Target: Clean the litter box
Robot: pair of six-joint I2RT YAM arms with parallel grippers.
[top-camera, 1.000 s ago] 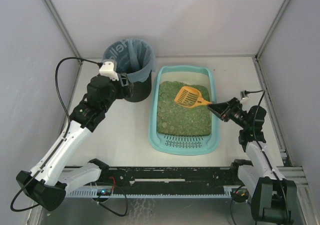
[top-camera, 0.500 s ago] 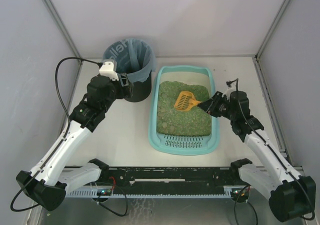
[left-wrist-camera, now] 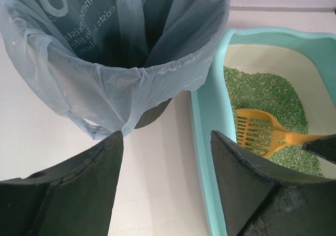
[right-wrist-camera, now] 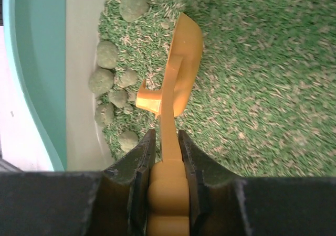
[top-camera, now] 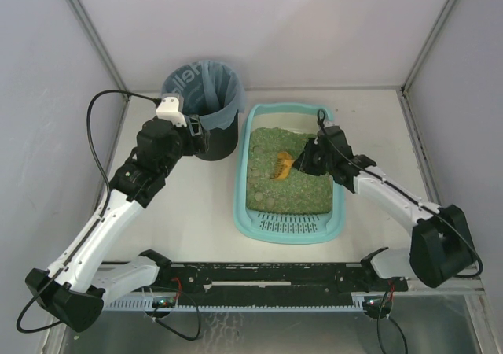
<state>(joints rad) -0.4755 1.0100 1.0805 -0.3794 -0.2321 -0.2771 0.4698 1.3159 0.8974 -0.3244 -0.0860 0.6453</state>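
a: where does the litter box [top-camera: 289,226] sit?

b: on the worktop [top-camera: 196,212], right of centre, just beside the black bin [top-camera: 200,94] with the blue bag. the grille end faces the arm bases and the green litter [top-camera: 287,189] fills the rest.

a: the hands?

b: the right hand [right-wrist-camera: 167,141] is clamped on the handle of the orange scoop [right-wrist-camera: 181,63], over the litter. the left hand [left-wrist-camera: 165,141] has its jaws spread wide with nothing between them, near the bin and facing it.

a: step in hand, as judged?

b: scooping. the scoop stands on its edge, its tip at the litter surface. the round clumps [right-wrist-camera: 107,78] lie along the box's inner wall, just beside the scoop.

a: how to do it well?

b: roll the wrist so the slotted face lies flat, then slide the lip under the clumps toward the wall, so they ride up rather than scatter. lift level and shake lightly over the box, so loose grains fall back through the slots. the handle grip is narrow; a hard push into the litter may twist the scoop between the jaws.
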